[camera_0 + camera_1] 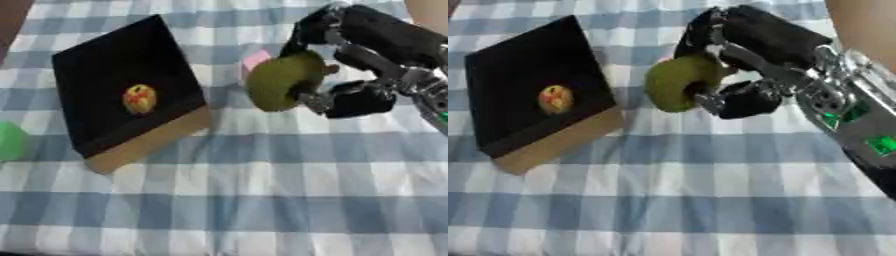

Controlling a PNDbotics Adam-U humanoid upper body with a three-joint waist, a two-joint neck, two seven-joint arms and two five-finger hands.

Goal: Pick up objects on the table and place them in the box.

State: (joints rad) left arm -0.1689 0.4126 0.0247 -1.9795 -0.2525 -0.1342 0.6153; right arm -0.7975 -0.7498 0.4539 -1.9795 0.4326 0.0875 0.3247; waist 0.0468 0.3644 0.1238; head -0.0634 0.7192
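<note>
One green block shows at the nine o'clock edge of the checked tablecloth (262, 200), cut off by the frame. Toward ten o'clock sits the black box (122, 75) with a tan cardboard side, a small yellow-and-red object (140, 98) lying inside it. At two o'clock the right hand (363, 65) has its fingers and thumb curled round an olive-green round object (280, 82), with a pink scrap (255, 58) just beside it.
</note>
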